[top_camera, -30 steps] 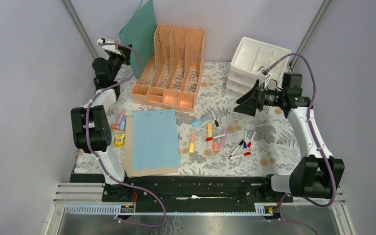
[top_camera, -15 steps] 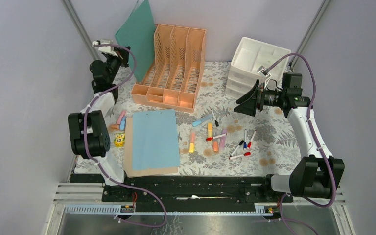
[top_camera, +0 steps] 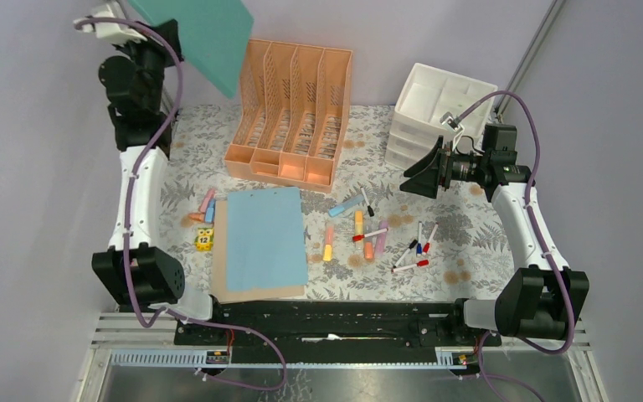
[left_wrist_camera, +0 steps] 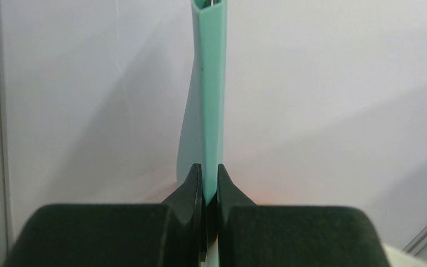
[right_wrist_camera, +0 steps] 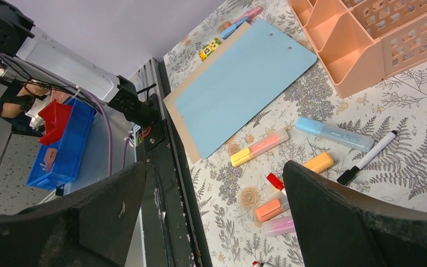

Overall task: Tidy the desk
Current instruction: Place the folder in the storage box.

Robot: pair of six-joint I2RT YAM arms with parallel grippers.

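Two claws: the left claw [left_wrist_camera: 210,173] pinches one edge of a thin teal plastic folder [left_wrist_camera: 207,83], probably light, floppy and slick, high over the far-left corner of the leaf-printed cloth table [top_camera: 477,226]; the right claw [right_wrist_camera: 214,167] hangs wide apart, empty.

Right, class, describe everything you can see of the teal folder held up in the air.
The teal folder is a thin, flat cover, probably plastic or card. Edge-on in the left wrist view it shows two leaves, bowed. It hangs tilted over the far left corner of the desk, left of the peach file rack. Only the shut jaws of the left gripper touch it, pinching one edge.
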